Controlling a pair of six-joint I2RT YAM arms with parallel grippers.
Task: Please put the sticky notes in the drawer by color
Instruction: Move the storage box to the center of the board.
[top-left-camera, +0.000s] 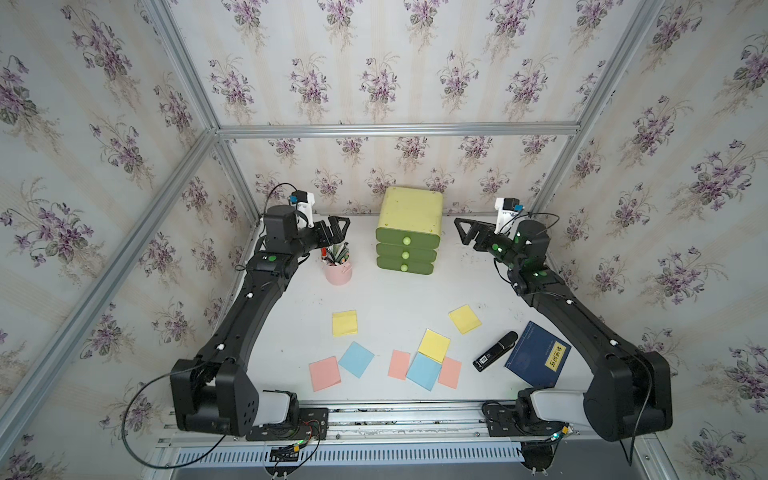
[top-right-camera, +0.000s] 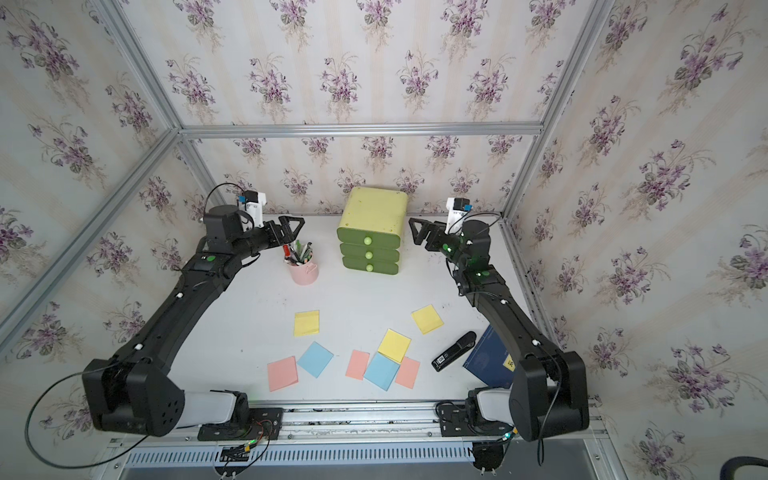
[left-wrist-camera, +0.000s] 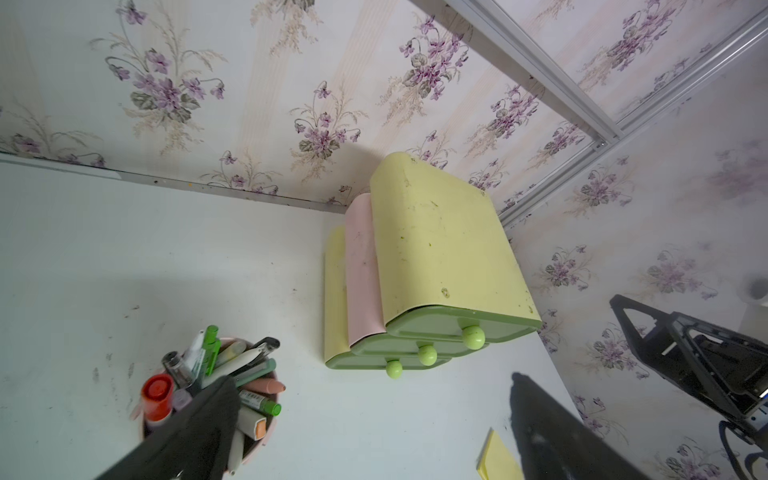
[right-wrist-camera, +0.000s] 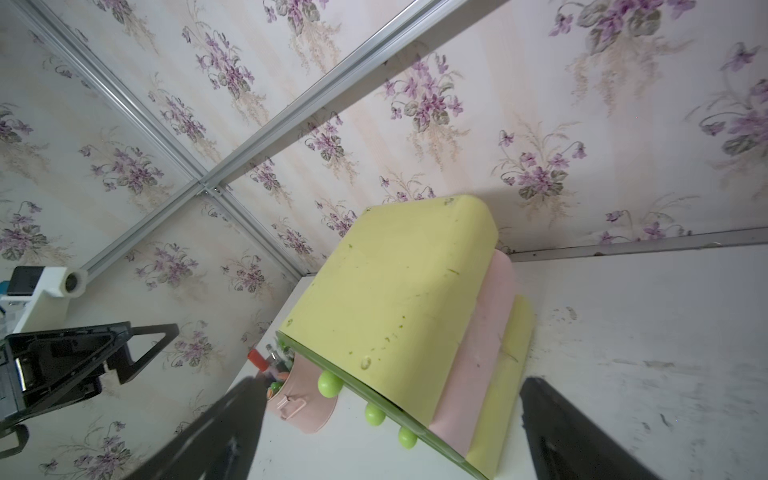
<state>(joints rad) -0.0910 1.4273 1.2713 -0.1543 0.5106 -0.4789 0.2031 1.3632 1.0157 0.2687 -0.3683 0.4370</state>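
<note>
While the left gripper (top-left-camera: 340, 229) at ten o'clock, near the cup (top-left-camera: 338, 272), and the right gripper (top-left-camera: 460, 232) at two hang with jaws spread wide and empty, the drawer (top-left-camera: 409, 212) stands at twelve o'clock against the wall, all three fronts shut. The notes (top-left-camera: 344, 323) lie scattered at six o'clock, four overlapping. A book (top-left-camera: 538, 359) lies at four.

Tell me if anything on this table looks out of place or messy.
The sticky notes lie scattered at odd angles; a yellow note, a blue note and two pink notes overlap in a heap. The drawer is shut. Nothing looks spilled or broken.
</note>
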